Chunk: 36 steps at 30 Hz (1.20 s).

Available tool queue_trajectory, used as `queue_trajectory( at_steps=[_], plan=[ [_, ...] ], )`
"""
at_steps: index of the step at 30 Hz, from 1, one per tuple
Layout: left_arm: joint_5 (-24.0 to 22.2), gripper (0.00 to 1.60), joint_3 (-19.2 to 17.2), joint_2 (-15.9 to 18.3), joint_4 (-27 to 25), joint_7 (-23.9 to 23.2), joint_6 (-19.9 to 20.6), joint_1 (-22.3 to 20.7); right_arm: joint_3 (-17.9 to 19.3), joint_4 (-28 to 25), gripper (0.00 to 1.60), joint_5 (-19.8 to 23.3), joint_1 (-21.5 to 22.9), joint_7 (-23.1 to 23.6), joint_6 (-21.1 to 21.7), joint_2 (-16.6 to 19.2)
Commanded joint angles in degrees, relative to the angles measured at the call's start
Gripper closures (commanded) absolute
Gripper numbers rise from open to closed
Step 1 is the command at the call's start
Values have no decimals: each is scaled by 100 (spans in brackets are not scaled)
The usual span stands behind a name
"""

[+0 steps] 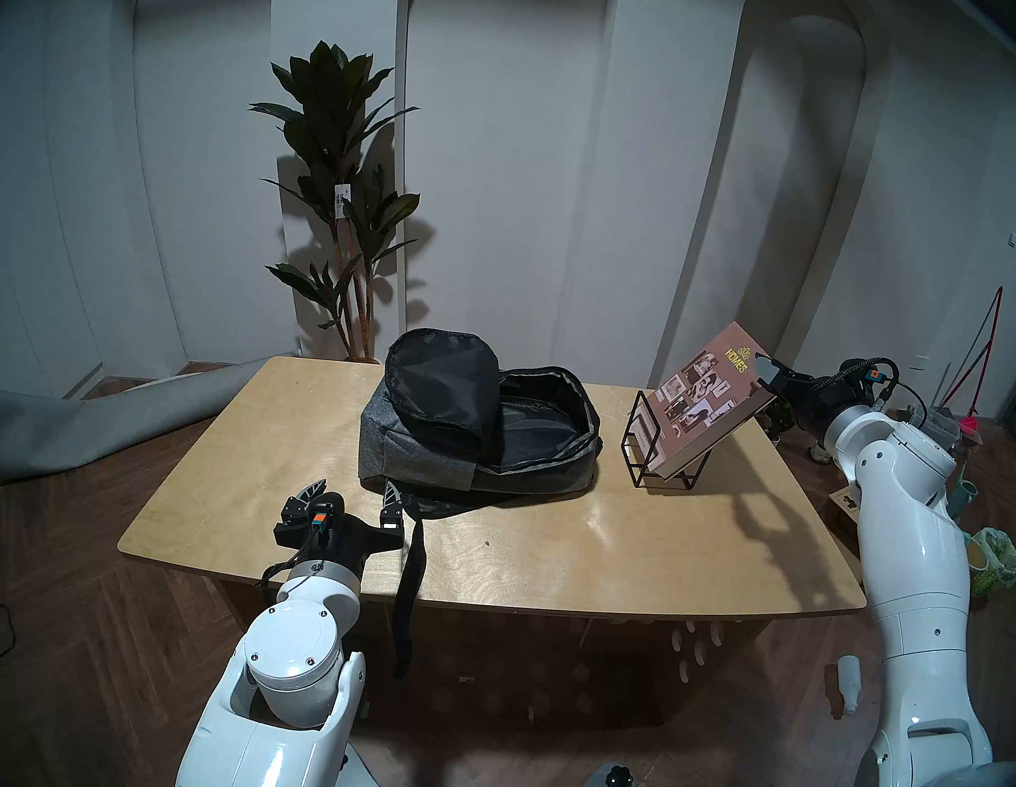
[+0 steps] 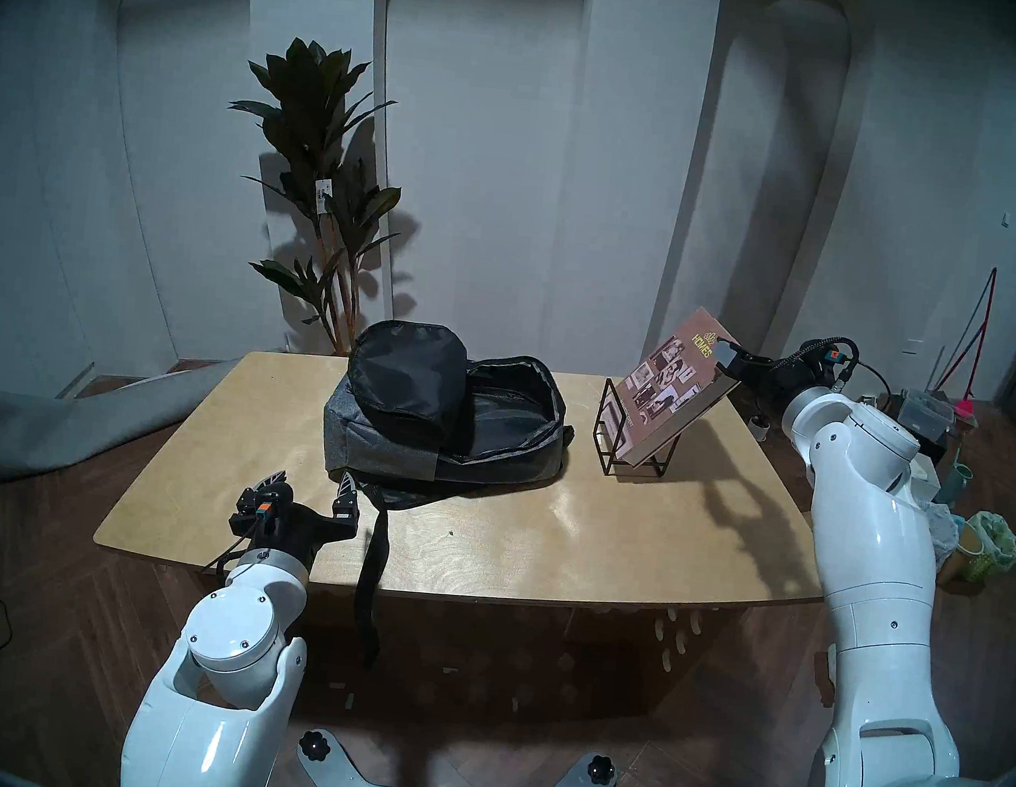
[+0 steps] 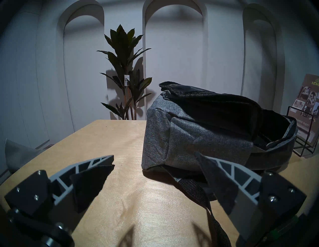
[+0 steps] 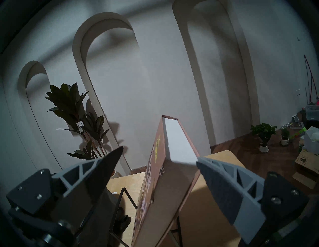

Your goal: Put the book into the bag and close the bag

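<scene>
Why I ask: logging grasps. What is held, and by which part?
Nothing yet. The right gripper straddles the book near its top, jaws open; the left gripper is open, empty.

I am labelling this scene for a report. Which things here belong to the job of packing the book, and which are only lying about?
For the job:
book, leaning in the wire stand
backpack, unzipped and open
right gripper, open around the book's top
left gripper, open, near the backpack

Lying about:
tall plant
rolled grey mat
floor clutter
</scene>
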Motion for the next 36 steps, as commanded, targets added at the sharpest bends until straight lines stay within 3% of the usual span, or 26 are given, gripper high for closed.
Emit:
queue_trajectory(
  at_steps=[1,36],
  plan=[
    [-17,0,-3,45,-98,-61,3,-86,-100,62,0,-85,279,-45,-40,21],
    [10,0,83,28,-112,204,37,-95,-448,814,0,-304,670,-97,-402,-208]
  ],
)
